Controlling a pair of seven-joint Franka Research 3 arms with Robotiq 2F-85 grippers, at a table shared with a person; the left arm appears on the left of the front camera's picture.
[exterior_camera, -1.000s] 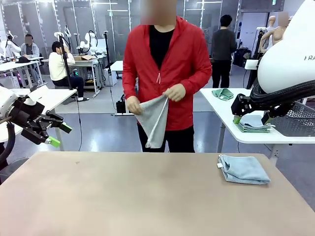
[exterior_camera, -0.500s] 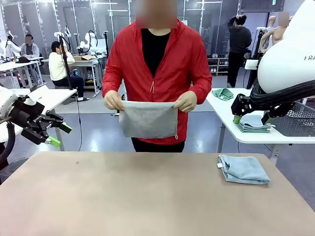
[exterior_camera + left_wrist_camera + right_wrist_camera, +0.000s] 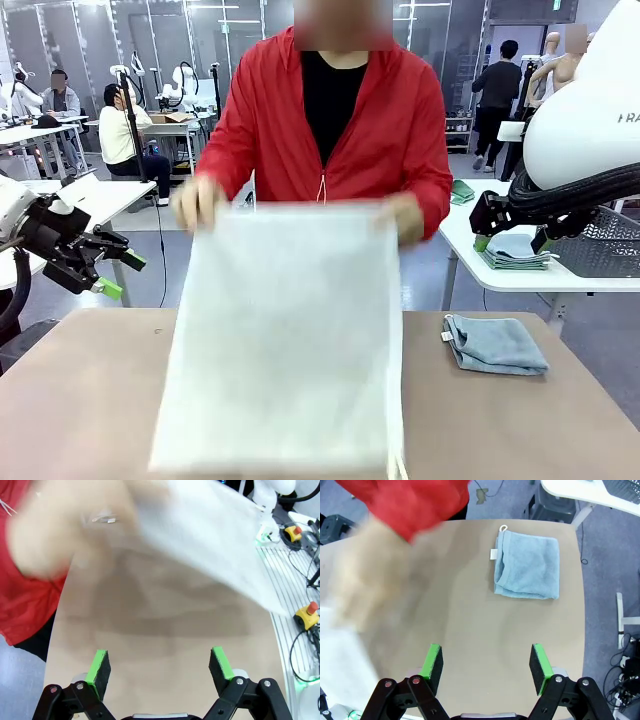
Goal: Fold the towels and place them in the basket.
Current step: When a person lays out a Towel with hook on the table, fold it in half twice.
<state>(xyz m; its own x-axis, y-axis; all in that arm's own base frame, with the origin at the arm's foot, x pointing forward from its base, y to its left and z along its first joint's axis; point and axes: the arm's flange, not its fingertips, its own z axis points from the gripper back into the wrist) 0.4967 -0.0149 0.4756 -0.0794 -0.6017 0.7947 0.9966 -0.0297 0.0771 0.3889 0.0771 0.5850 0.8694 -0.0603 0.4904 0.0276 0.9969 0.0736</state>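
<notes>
One folded: blue towel point(image 3: 527, 567), lying on the table point(image 3: 90, 400), right side.
White towel point(image 3: 290, 340): unfolded, spread over the table in the person's hands point(image 3: 195, 203).
Left gripper point(image 3: 160, 652): jaws wide, empty.
Right gripper point(image 3: 487, 647): jaws wide, empty.
Remaining: folding the white towel, then putting both in the basket point(image 3: 608, 250), far right.

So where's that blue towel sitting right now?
In the front view the folded blue towel lies on the table toward its right far corner, just right of the white towel the person holds spread out.
</notes>
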